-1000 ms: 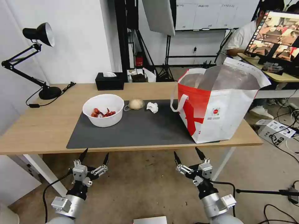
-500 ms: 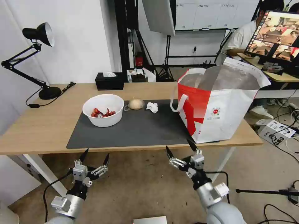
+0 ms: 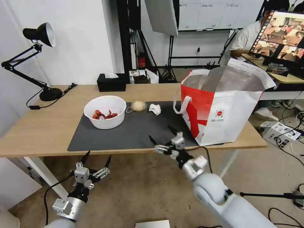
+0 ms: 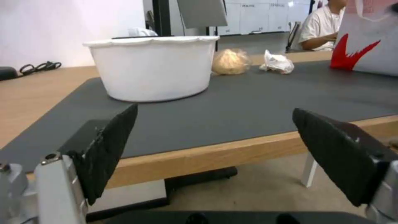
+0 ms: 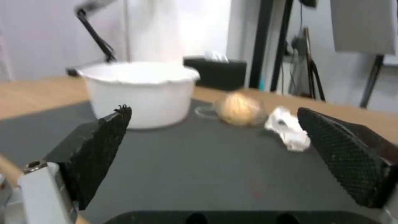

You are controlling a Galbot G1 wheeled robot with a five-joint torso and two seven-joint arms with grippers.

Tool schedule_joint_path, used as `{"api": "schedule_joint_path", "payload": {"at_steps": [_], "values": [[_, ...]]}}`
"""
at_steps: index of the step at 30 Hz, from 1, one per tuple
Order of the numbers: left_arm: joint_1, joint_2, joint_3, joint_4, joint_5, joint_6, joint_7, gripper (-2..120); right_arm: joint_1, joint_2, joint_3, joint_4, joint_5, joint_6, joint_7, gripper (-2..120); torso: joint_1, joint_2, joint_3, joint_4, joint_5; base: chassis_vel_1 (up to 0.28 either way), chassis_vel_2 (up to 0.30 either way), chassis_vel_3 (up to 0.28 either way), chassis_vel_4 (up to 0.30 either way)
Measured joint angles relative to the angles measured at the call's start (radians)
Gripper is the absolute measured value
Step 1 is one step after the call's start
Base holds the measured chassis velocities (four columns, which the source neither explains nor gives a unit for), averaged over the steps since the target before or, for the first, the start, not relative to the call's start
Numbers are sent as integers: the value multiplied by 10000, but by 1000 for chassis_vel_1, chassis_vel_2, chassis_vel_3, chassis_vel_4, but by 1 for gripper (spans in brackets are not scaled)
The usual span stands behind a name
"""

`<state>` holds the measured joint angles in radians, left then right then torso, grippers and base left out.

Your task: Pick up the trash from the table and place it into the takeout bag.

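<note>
Right gripper (image 3: pixel 162 136), jaws apart, over the dark grey mat's (image 3: pixel 126 133) near edge.
Beyond it: white round bowl (image 3: pixel 105 111), beige plastic-wrapped lump (image 3: pixel 138 105), crumpled white tissue (image 3: pixel 155 109); white-and-red takeout bag (image 3: pixel 221 107) just right. Left gripper (image 3: pixel 97 159) spread, below light-wood table (image 3: pixel 38 126).

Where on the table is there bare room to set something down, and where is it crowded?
Bare: the mat in front of the bowl, and the wood between the lamp base and the bowl. Crowded: the mat's far edge, with the lump, tissue and takeout bag.
</note>
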<state>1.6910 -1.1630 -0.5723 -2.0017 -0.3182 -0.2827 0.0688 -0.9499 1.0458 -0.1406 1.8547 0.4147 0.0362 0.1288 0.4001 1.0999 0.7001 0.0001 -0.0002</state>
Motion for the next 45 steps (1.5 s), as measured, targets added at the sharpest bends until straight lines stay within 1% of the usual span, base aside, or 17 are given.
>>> {"api": "schedule_joint_path", "payload": {"at_steps": [1, 3, 4, 6, 7, 9, 10, 12, 14, 17, 21, 24, 26, 29, 30, 37, 45], "values": [[0, 0, 0, 0, 0, 0, 0, 100, 0, 0, 0, 0, 0, 0, 0, 100, 0, 0, 0, 0, 0, 0, 0, 0, 0], [-31, 4, 29, 2, -7, 2, 1, 100, 737, 174, -566, -428, 143, -412, 430, 100, 0, -1, 0, 1, 1, 0, 0, 0, 0], [-31, 4, 29, 2, -7, 2, 1, 100, 737, 174, -566, -428, 143, -412, 430, 100, 0, -1, 0, 1, 1, 0, 0, 0, 0], [-57, 14, 66, 43, 13, 6, -1, 100, 1341, 323, -993, -887, 338, -752, 866, 100, 0, -1, 0, -1, 1, 0, 0, 0, 0], [-57, 14, 66, 43, 13, 6, -1, 100, 1341, 323, -993, -887, 338, -752, 866, 100, 0, -1, 0, -1, 1, 0, 0, 0, 0], [-52, 39, 158, 138, 140, 7, -1, 100, 2000, 502, -1386, -1423, 584, -1021, 1368, 100, 0, -1, 0, -2, 0, 0, 0, 0, 0], [-52, 39, 158, 138, 140, 7, -1, 100, 2000, 502, -1386, -1423, 584, -1021, 1368, 100, 0, -1, 0, -2, 0, 0, 0, 0, 0], [-38, 55, 219, 186, 242, 1, 3, 100, 2639, 726, -1677, -1894, 884, -1269, 1812, 100, 1, -1, 1, -1, 1, 0, 0, 0, 0], [-43, 55, 230, 196, 257, 0, 2, 100, 2887, 836, -1756, -2067, 1003, -1357, 2017, 100, 1, -1, 1, -1, 0, 0, 0, 0, 0], [-122, 49, 249, 236, 271, -1, -1, 100, 3737, 1343, -1938, -2764, 1646, -1933, 2994, 100, 1, -1, 0, 0, 0, 0, 0, 0, 0], [-140, 89, 258, 257, 268, -1, 1, 100, 4124, 1622, -1948, -3198, 1831, -2179, 3427, 100, 1, -1, 0, 0, 1, 0, 0, 0, 0], [-195, 156, 259, 303, 235, -1, 2, 100, 4507, 1997, -1927, -3834, 1885, -2359, 3807, 100, 1, -1, 0, -1, 1, 0, 0, 0, 0], [-211, 163, 260, 312, 218, -1, 2, 100, 4572, 2068, -1920, -3962, 1885, -2378, 3854, 100, 1, -1, -1, 0, 1, 0, 0, 0, 0], [-262, 183, 266, 370, 164, -1, 2, 100, 4889, 2405, -1911, -4684, 1881, -2437, 3940, 100, 1, -1, 0, -2, 1, 0, 0, 0, 0], [-262, 183, 266, 370, 164, -1, 2, 100, 4889, 2405, -1911, -4684, 1881, -2437, 3940, 100, 1, -1, 0, -2, 1, 0, 0, 0, 0], [-386, 174, 356, 569, 122, -16, 2, 100, 5459, 3027, -1920, -6096, 1930, -2499, 3919, 100, 1, -1, -1, -1, 1, 0, 0, 0, 0], [-515, 173, 421, 627, 86, -20, 3, 100, 5849, 3476, -1905, -6981, 2120, -2697, 3864, 100, 0, -1, -1, -1, 1, 0, 0, 0, 0]]}}
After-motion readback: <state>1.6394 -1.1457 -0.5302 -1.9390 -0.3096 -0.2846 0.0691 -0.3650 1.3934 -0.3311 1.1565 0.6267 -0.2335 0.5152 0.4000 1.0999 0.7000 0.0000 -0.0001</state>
